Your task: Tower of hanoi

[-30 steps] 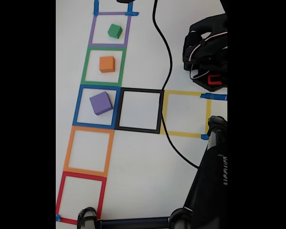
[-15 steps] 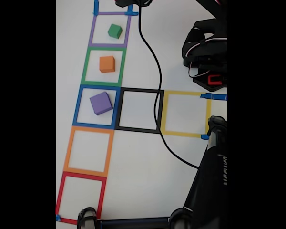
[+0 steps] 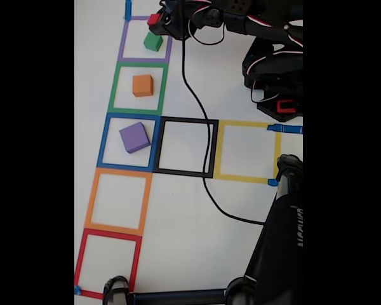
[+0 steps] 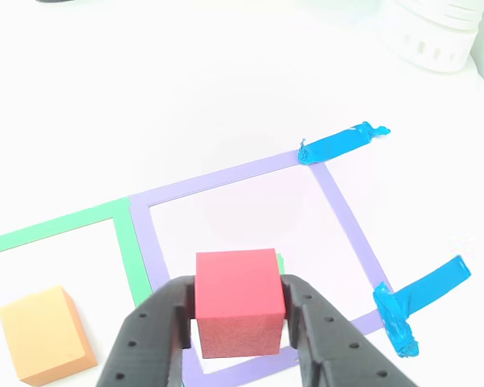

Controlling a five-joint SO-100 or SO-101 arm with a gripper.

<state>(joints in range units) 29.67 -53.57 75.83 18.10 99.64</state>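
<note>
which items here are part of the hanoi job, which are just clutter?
Job: red cube in the gripper, green cube, orange cube, purple cube.
Clutter: black cable, blue tape strips, white ribbed object.

A white counter (image 3: pixel 178 210) is filling the fixed view and the other view, taking bright, even light. Flat tape outlines are lying on it: a purple square (image 4: pixel 339 211) under the pincer (image 4: pixel 238 318), a green square (image 3: pixel 113 88) just beside it, then blue (image 3: pixel 103 141), orange (image 3: pixel 91 197) and red (image 3: pixel 80 262) running away from the pincer. Black (image 3: pixel 213 147) and yellow (image 3: pixel 220 149) squares are branching off sideways. Blue tape strips (image 4: pixel 339 143) are marking the purple corners.
</note>
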